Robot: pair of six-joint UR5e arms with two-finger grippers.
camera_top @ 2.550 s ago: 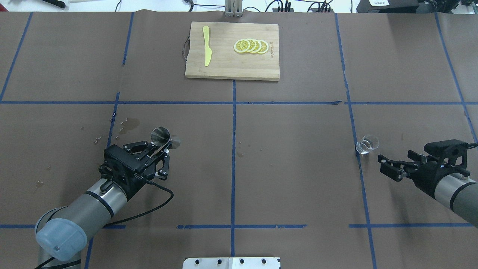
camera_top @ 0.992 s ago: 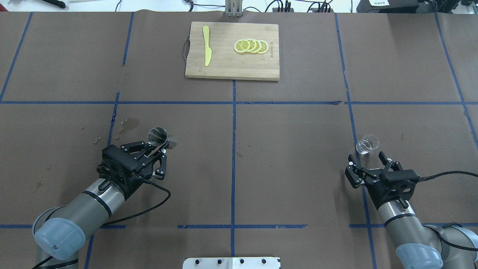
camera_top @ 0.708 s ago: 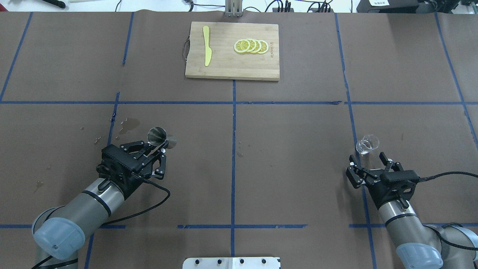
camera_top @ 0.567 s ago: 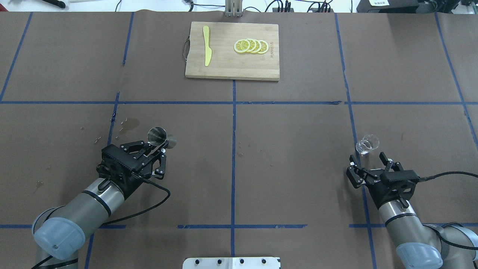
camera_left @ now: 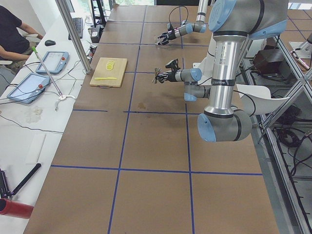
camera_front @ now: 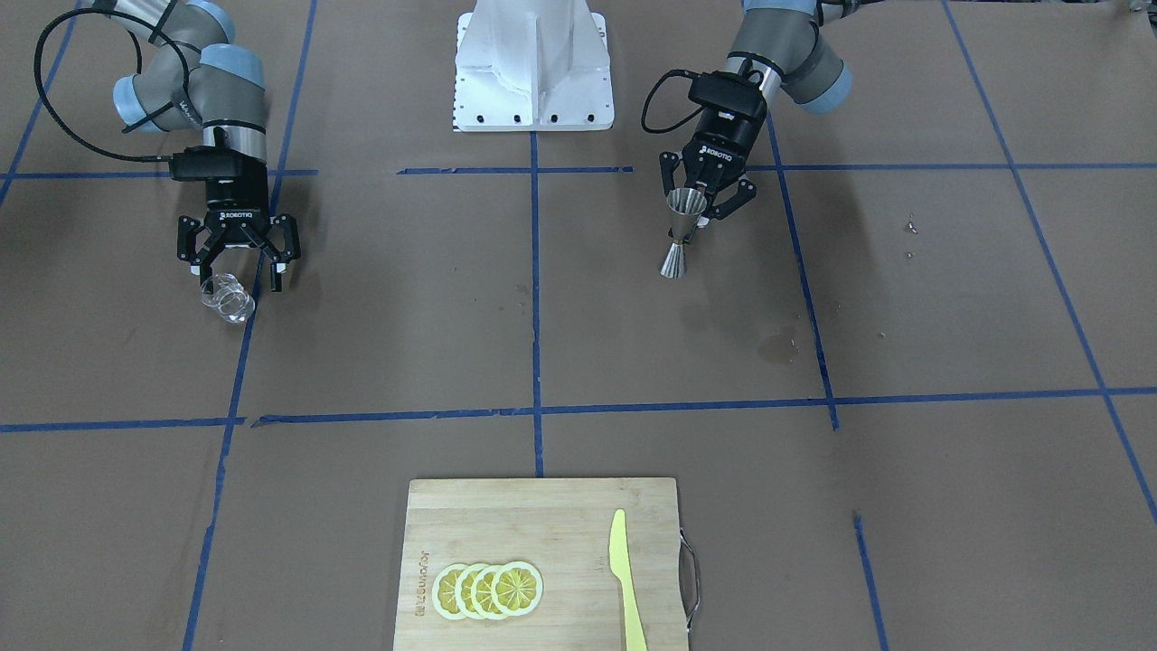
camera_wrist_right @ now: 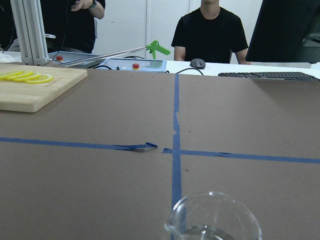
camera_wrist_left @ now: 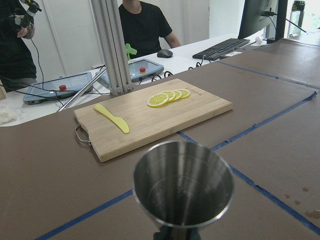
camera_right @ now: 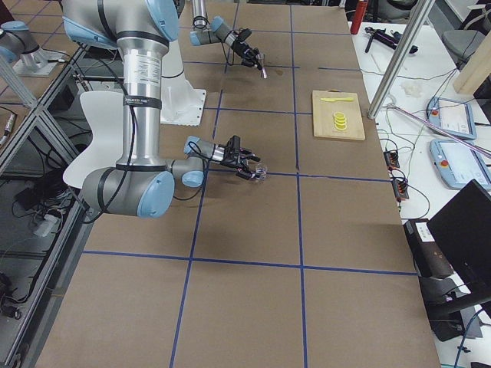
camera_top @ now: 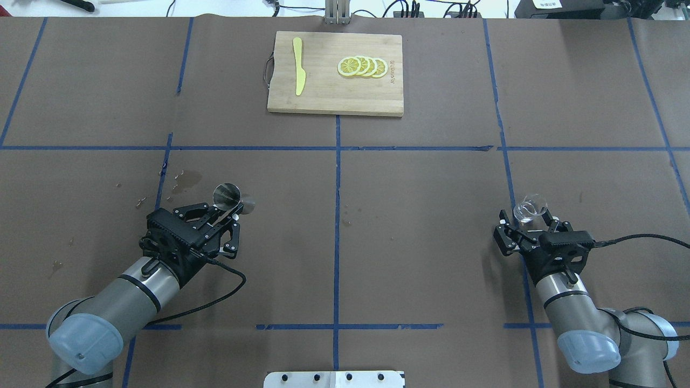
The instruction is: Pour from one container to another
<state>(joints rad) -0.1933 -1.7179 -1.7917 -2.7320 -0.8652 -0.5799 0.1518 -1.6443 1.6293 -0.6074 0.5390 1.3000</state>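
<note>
Left gripper (camera_top: 230, 211): closed on the jigger (camera_top: 227, 195). My fingers clamp it about the waist, below the upper cone. The jigger is upright, mouth up. In the left wrist view its open upper cone (camera_wrist_left: 182, 185) fills the lower centre of the frame and the inside looks dry. In the front-facing view the jigger (camera_front: 681, 233) hangs just below the gripper (camera_front: 694, 220), on my left half of the table (camera_top: 420, 242). Its base is clear of the paper.

Right gripper (camera_top: 526, 218): jaws spread wide and holding nothing. The glass (camera_top: 530, 208) stands upright on the table, on a blue tape line on my right half, partly between my two fingertips. There is a gap on one side only and no contact that I can see. In the right wrist view its rim (camera_wrist_right: 215, 220) sits at the bottom centre, close to the camera. The front-facing view agrees: the glass (camera_front: 228, 301) is just past the open gripper (camera_front: 237, 269).

The jigger and the glass are well apart, a whole grid square between them.

Far side, centre: cutting board (camera_top: 334, 94) with lemon slices (camera_top: 362, 66) and a yellow knife (camera_top: 298, 66). There are wet stains (camera_top: 186, 180) on the paper near the jigger.
</note>
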